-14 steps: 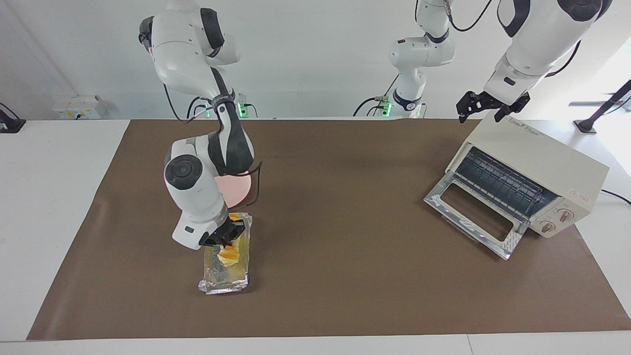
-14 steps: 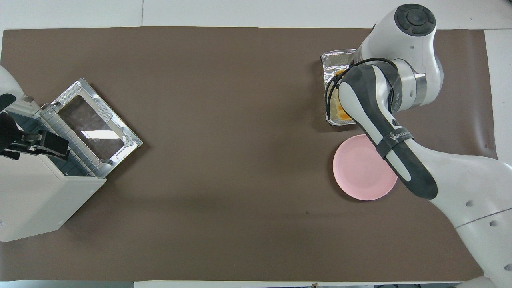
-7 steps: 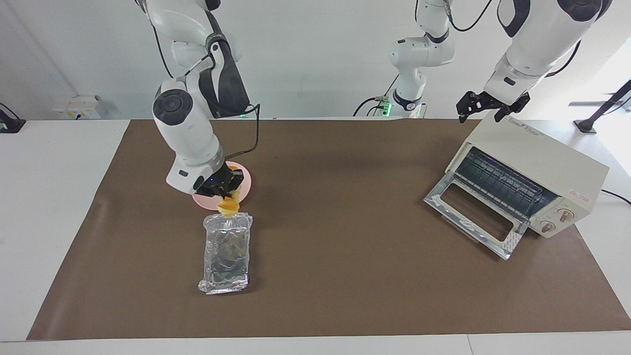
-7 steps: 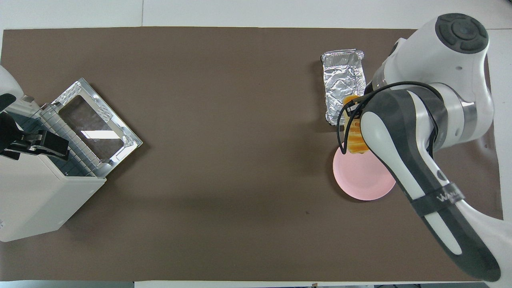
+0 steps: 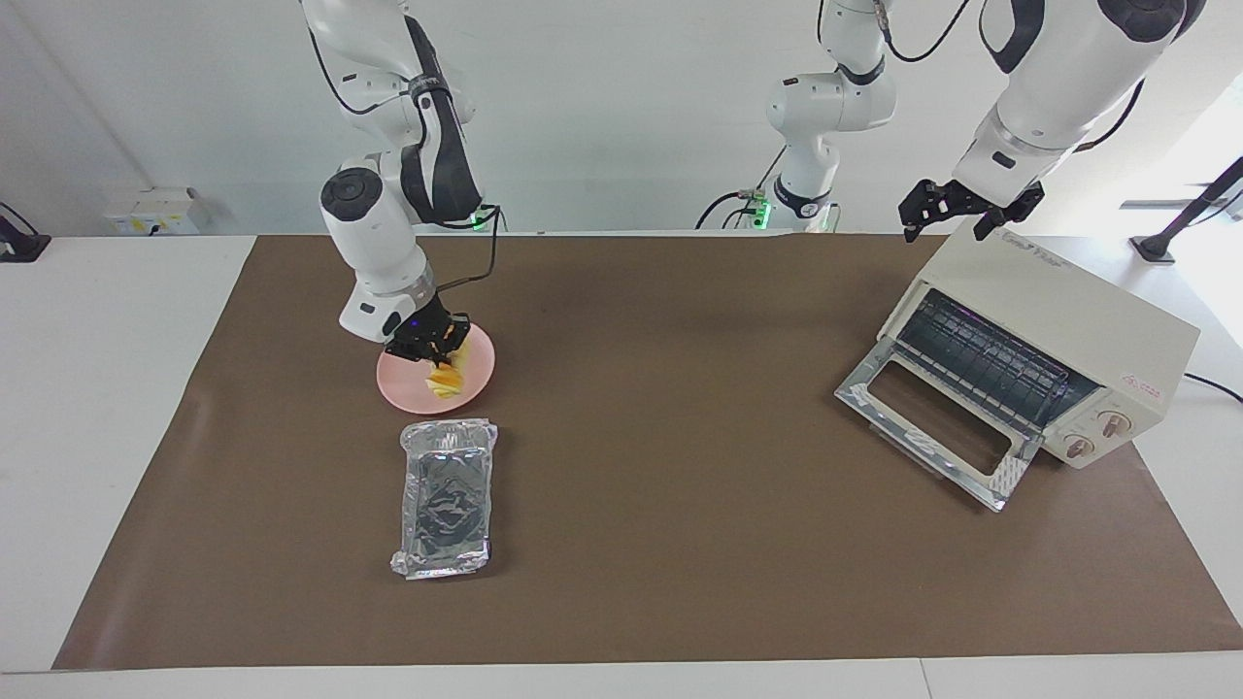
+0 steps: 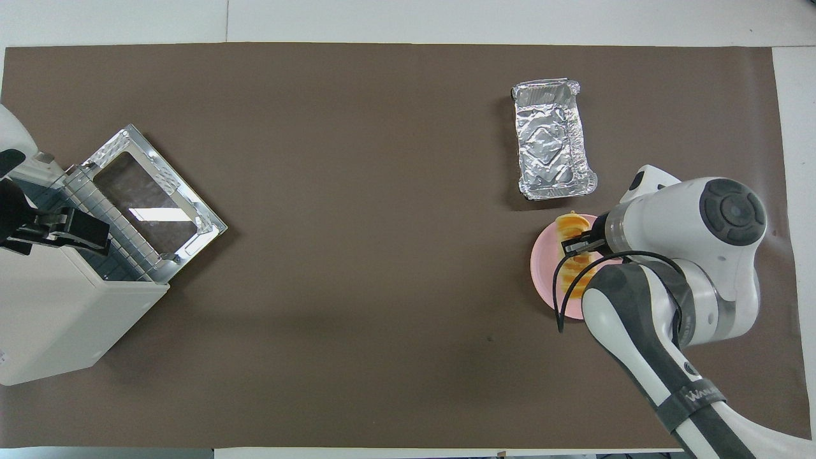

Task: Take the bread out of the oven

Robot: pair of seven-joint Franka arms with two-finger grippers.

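1. The right tool (image 5: 438, 342) is clamped narrow on the bread (image 5: 446, 377), holding it over the plate (image 5: 474, 385).
2. The bread hangs tilted from the tool, its lower end down at the plate; I cannot tell whether it touches the plate.
3. In the overhead view the bread (image 6: 572, 231) shows partly under the right arm, and one end sticks out over the plate's (image 6: 542, 268) rim toward the tray (image 6: 552, 148).
4. The plate lies on the brown mat (image 5: 660, 408) toward the right arm's end of the table (image 5: 107, 388).
5. The tray, crinkled silver foil, lies just beside the plate, farther from the robots than the plate, and holds nothing.
6. The tray (image 5: 447, 497) and the plate are close but apart.
7. The oven (image 5: 1049, 354) stands well apart from the plate, toward the left arm's end of the table, turned at an angle to the mat's edge.
8. The oven's glass door (image 5: 937, 430) is dropped down flat in front of it, and the wire rack (image 5: 991, 364) inside is bare.
9. Two knobs (image 5: 1097, 434) sit on the oven's front panel beside the door opening, and a small red logo on the oven's top.
10. The left tool (image 5: 957, 209) waits over the oven's top edge, well apart from the plate, with its fingers spread wide and holding nothing.
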